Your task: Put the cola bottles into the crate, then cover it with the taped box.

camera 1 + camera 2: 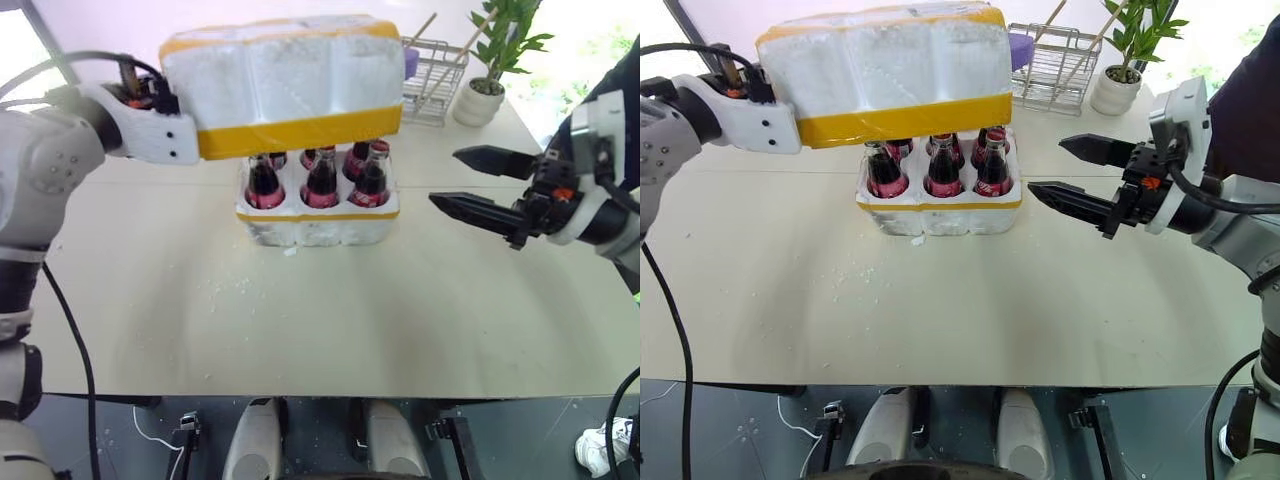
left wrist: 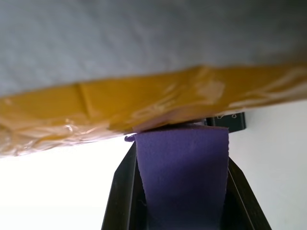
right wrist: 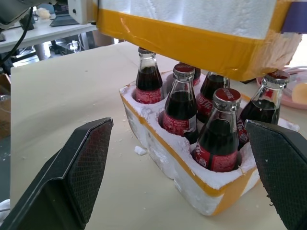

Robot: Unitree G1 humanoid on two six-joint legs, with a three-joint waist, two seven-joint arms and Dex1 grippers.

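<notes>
Several cola bottles (image 1: pixel 321 185) with red caps stand upright in the wells of the low white crate (image 1: pixel 320 228) at mid-table. The taped box (image 1: pixel 290 80) hangs level just above the bottle tops, apart from the crate. My left gripper (image 1: pixel 190 135) is shut on a purple tab at the box's left end; the left wrist view shows the tab between the black fingers, by the box's yellow tape (image 2: pixel 144 105). My right gripper (image 1: pixel 445 178) stands open to the right of the crate, pointing at it, nothing between its fingers (image 3: pixel 81 167). The right wrist view shows the bottles (image 3: pixel 180 112) below the box (image 3: pixel 192 38).
A wire rack (image 1: pixel 432 75) and a potted plant (image 1: pixel 490 60) stand at the back right of the table. White foam crumbs (image 1: pixel 230 285) lie in front of the crate's left side. A person's dark sleeve (image 1: pixel 1250 100) shows at the right edge.
</notes>
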